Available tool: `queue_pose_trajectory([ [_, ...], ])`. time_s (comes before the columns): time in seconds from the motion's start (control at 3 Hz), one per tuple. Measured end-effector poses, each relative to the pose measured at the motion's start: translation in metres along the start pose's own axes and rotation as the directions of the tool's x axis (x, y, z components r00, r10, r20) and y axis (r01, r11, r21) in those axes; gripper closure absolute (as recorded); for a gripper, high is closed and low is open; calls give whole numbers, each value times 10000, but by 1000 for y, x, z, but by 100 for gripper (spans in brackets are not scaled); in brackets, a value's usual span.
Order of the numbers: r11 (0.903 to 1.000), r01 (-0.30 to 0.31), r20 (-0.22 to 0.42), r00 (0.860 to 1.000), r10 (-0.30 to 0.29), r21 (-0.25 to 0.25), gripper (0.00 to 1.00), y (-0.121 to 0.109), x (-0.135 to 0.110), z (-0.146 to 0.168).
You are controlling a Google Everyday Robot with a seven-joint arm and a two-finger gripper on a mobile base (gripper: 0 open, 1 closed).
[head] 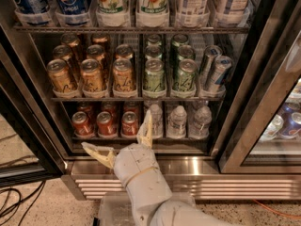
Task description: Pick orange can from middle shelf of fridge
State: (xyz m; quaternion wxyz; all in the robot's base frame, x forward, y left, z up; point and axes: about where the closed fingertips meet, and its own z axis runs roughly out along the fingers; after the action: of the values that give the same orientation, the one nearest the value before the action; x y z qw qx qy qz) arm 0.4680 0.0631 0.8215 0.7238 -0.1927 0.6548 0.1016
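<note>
Several orange cans stand on the left half of the middle shelf of the fridge; the front row has three, with the middle one, an orange can, facing me. My gripper is open and empty, low in front of the bottom shelf. One finger points up before the red cans and bottles, the other points left over the steel base. The gripper is well below the orange cans and touches none.
Pale green cans and slim silver cans fill the shelf's right half. Red cans and clear bottles stand below, large cans above. Steel base ledge; cables on the left floor; a second cooler at right.
</note>
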Motion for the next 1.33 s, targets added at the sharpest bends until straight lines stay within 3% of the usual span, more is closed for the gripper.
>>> queue_pose_trajectory([
  [1.0,9938,192,140,9997,-208,1095,6,-26,16,38],
  [1.33,9928,104,255,9996,-135,1196,10,-33,17,51],
])
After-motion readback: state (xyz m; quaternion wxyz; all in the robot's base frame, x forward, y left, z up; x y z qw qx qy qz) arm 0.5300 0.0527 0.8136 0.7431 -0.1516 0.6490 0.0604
